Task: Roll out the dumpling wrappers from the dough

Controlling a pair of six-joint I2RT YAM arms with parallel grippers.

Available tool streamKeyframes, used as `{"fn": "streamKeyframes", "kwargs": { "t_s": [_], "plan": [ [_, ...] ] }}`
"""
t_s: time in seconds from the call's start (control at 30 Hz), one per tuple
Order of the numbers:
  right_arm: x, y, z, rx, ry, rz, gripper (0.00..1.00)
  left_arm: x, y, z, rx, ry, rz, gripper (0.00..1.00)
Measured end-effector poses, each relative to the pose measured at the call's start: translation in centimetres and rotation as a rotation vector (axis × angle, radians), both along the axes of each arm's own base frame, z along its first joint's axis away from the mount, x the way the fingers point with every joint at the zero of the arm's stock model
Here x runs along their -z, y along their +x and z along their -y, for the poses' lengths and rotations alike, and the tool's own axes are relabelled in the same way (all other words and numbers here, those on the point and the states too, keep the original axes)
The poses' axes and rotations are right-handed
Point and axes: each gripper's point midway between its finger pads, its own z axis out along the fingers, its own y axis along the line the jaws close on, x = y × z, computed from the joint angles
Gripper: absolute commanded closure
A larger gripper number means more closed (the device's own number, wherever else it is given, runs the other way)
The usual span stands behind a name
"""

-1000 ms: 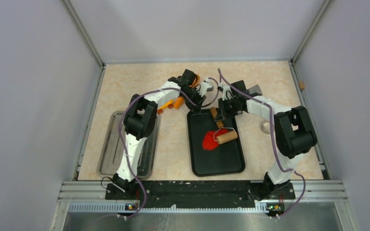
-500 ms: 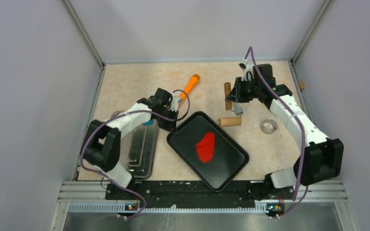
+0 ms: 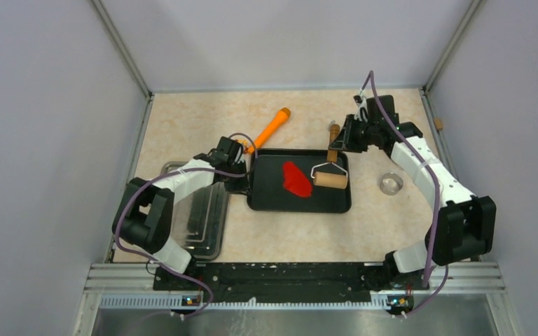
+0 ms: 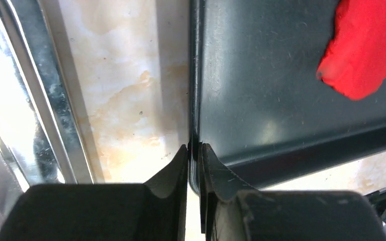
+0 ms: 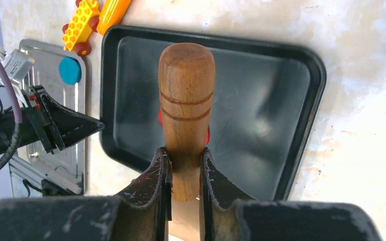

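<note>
Our left gripper [image 4: 195,156] is clenched on the left rim of the black rectangular baking tray [image 4: 261,100]. Our right gripper [image 5: 185,175] grasps the handle of the small wooden rolling pin [image 5: 186,90].

The bright red soft clay dough [image 3: 295,179] lies in the tray at the centre of the top view. The pin's drum [image 3: 330,180] sits just to its right; we cannot tell whether they touch.

To roll well, we should pin the tray steady, hold the drum level and press evenly across the dough toward the left. The tray floor left of the dough is bare up to our clamped fingers. The raised rim is close on the right.

Outside the tray, the orange-handled tool [image 3: 270,129] lies at upper left, the silver metal tray [image 3: 207,224] at far left and a clear round cup [image 3: 390,184] at right.
</note>
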Motion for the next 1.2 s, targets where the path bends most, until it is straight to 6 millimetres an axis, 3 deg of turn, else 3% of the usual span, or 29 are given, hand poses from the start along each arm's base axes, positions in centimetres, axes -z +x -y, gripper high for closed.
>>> {"fn": "streamKeyframes", "kwargs": {
  "t_s": [0.27, 0.47, 0.5, 0.6, 0.7, 0.8, 0.93, 1.07, 1.2],
  "plan": [
    [0.6, 0.2, -0.2, 0.029, 0.022, -0.023, 1.00, -0.2, -0.4, 0.9, 0.163, -0.040, 0.037, 1.00],
    [2.1, -0.4, 0.0, 0.041, 0.015, -0.057, 1.00, -0.2, -0.6, 1.0, 0.300, -0.033, 0.085, 1.00],
    [2.1, -0.4, 0.0, 0.042, 0.014, -0.057, 1.00, -0.2, -0.6, 1.0, 0.312, -0.032, 0.093, 0.96],
    [1.8, -0.3, 0.1, 0.042, 0.017, -0.046, 1.00, -0.4, -1.0, 0.8, 0.333, -0.029, 0.106, 0.62],
    [1.2, -0.4, 0.1, 0.042, 0.021, -0.027, 1.00, -0.9, -1.2, 0.5, 0.318, -0.025, 0.109, 0.52],
    [0.4, -0.5, 0.3, 0.045, 0.026, -0.004, 1.00, -2.0, -0.3, 1.0, 0.290, -0.042, 0.130, 0.51],
    [-0.2, -0.7, 0.6, 0.045, 0.026, 0.021, 1.00, -3.2, 2.6, 2.2, 0.258, -0.061, 0.167, 0.53],
    [0.2, -1.0, 0.9, 0.041, 0.013, 0.016, 1.00, -1.4, 5.6, 2.3, 0.191, 0.003, 0.151, 0.56],
    [0.4, -1.0, 1.0, 0.038, 0.004, 0.018, 1.00, 1.0, 5.5, 1.1, 0.150, 0.076, 0.091, 0.66]
  ]
}}
